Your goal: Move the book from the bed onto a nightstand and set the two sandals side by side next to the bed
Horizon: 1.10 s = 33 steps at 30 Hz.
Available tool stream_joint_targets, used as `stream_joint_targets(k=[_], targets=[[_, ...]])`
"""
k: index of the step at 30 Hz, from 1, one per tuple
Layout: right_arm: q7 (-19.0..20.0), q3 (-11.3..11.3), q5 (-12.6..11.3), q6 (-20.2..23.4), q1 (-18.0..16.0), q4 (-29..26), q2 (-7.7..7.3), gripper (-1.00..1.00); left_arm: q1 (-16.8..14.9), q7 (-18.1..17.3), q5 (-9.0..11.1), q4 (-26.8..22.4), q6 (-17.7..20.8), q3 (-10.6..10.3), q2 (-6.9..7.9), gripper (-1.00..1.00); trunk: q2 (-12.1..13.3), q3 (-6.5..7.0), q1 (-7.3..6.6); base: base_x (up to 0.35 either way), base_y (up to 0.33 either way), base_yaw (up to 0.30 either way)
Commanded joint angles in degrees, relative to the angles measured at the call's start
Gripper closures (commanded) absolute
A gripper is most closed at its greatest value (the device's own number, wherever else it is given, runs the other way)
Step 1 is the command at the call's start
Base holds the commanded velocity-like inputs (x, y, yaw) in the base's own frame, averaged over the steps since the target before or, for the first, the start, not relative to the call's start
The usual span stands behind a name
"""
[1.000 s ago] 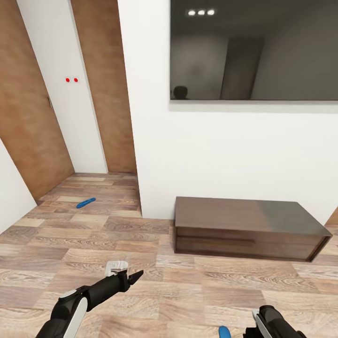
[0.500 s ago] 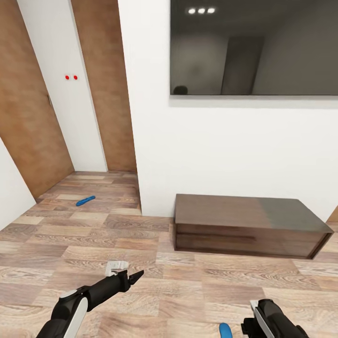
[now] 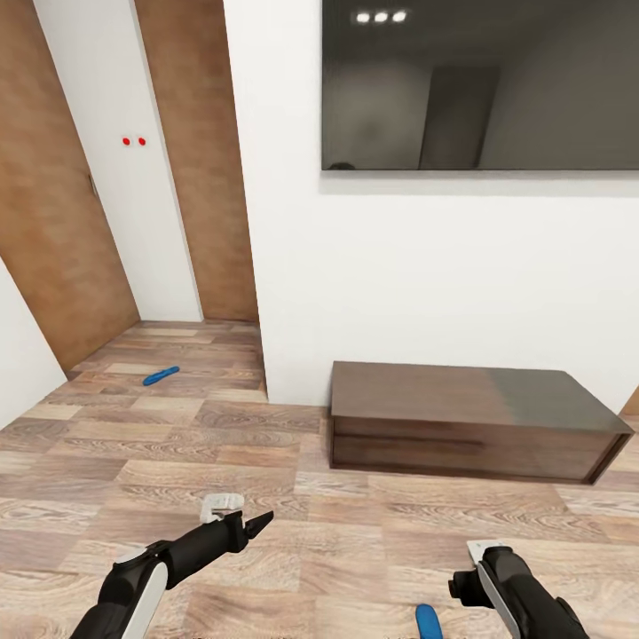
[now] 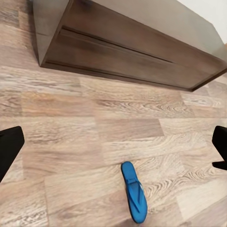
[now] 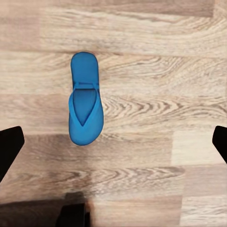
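A long, low dark-brown cabinet (image 3: 470, 422) stands against the white wall (image 3: 417, 284) under a big black wall screen (image 3: 479, 84), and serves here as the landmark. One blue sandal (image 3: 429, 620) lies flat on the wood-plank floor (image 3: 355, 550) in front of the cabinet, well apart from it, close to the robot's right arm; in the right wrist view this sandal (image 5: 85, 105) lies strap side up on the planks, between and beyond the two dark fingertips (image 5: 9, 144), untouched. The right claw (image 5: 113, 151) is spread wide and holds nothing. The left wrist view takes in the same sandal (image 4: 133, 191) with the cabinet's front (image 4: 127, 52) behind it, and the left claw (image 4: 113, 149) is also wide apart and empty. In the head view the left claw (image 3: 259, 524) hangs low over the floor, off the cabinet's left front corner. The second sandal (image 3: 161, 375) lies far to the cabinet's left, past the wall's corner, on the floor of a passage near a brown wooden door (image 3: 49, 195).
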Motion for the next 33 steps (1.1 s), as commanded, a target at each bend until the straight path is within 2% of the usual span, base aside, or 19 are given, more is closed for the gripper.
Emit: stream_joint_targets(k=[1,5,7,9,10,11,15,24,33], targets=[[0.0,0.0,0.0,0.3,0.0,0.0,0.0,-1.0,0.0,-0.1,0.4,0.0,0.5,0.0,-0.01,-1.0,-0.4,-0.24,0.22,0.0,0.0,0.0],[-0.1,0.0,0.1,-0.5,0.0,1.4,-0.04,-1.0,0.0,-0.1,0.4,-0.1,0.5,0.1,-0.02,-1.0,-2.0,-0.96,1.1,0.0,0.0,0.0],[-0.1,-0.1,0.0,-2.8,0.2,5.6,-0.14,-1.0,0.0,-0.2,0.4,-0.1,0.6,0.2,0.04,-1.0,-2.8,-1.32,1.53,0.0,0.0,0.0],[-0.1,-0.1,-0.1,-3.9,0.2,7.7,-0.17,-1.0,0.0,-0.2,0.4,-0.2,0.6,0.2,0.05,-1.0,-3.6,-1.68,1.97,0.0,0.0,0.0],[0.0,-0.2,-0.2,-5.3,0.2,9.8,-0.27,-1.0,0.0,-0.3,0.4,-0.2,0.7,0.2,0.06,-1.0,-4.0,-1.85,2.19,0.0,0.0,0.0],[0.0,-0.2,-0.3,-8.4,0.3,14.1,-1.05,-1.0,0.0,-0.3,0.4,-0.2,0.8,0.2,0.04,-1.0,-4.5,-2.03,2.41,0.0,0.0,0.0],[0.0,-0.4,-0.3,-12.4,0.3,17.3,-1.71,-1.0,0.0,-0.3,0.4,-0.2,0.8,0.0,-0.01,-1.0,-6.1,-2.75,3.29,0.0,0.0,0.0],[0.0,-0.5,-0.1,-14.5,0.2,17.6,-1.79,-1.0,0.0,-0.3,0.5,-0.2,0.8,0.1,-0.02,-1.0,-9.7,-4.37,5.27,0.0,0.0,0.0],[-0.7,-0.4,0.4,-14.7,0.2,12.2,-1.63,-1.0,0.0,-0.3,0.5,-0.1,0.8,0.1,0.0,-1.0,-13.3,-5.98,7.25,0.0,0.0,0.0]])
